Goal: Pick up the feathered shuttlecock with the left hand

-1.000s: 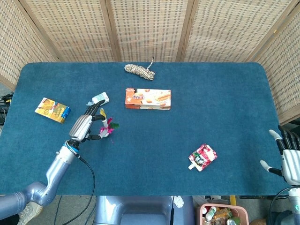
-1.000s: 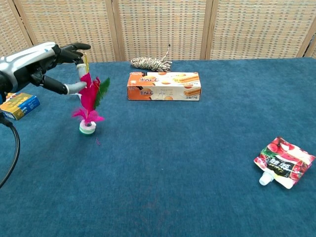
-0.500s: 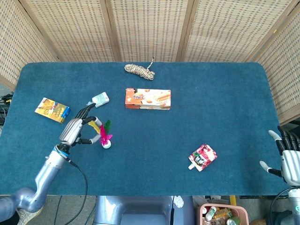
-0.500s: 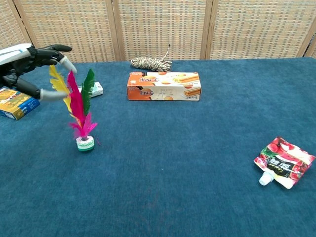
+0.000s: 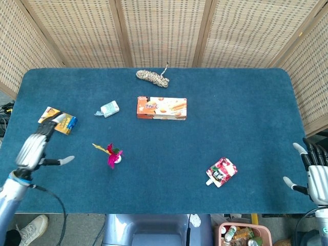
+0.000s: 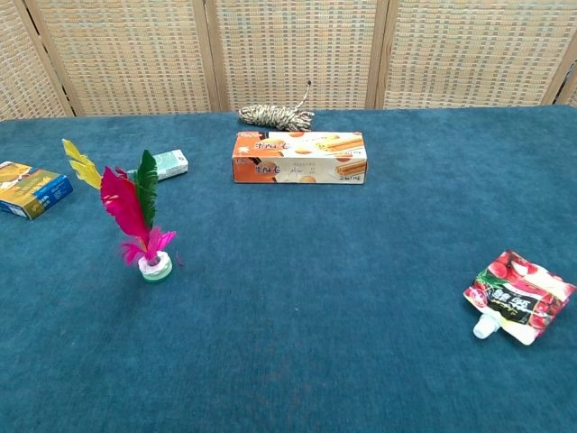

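Currently the feathered shuttlecock [image 5: 114, 155] is standing on its round base on the blue counter [image 5: 205, 128], at the lower left of centre in the head view, with nothing touching it. Its pink, green and yellow feathers are leaning toward the left of the frame, which the chest view [image 6: 135, 212] is showing most plainly.

At the lower left edge of the head view, the left hand [image 5: 35, 149] is hovering well apart from the shuttlecock, its fingers spread and the thumb sticking out toward the toy, holding nothing. Meanwhile the right hand [image 5: 316, 177] is hanging off the counter at the lower right corner of that view, fingers apart and empty. Neither hand is appearing in the chest view.

Just above the left hand, a yellow and blue box [image 5: 58, 120] is lying near the left edge. A small pale green packet [image 5: 109, 108] is sitting between that box and a long orange snack box [image 5: 161, 108] near the frame's centre. Further up, a bundle of twine [image 5: 152, 77] is resting close to the far edge. Toward the lower right, a red spouted pouch [image 5: 221, 171] is lying flat, well away from everything else.
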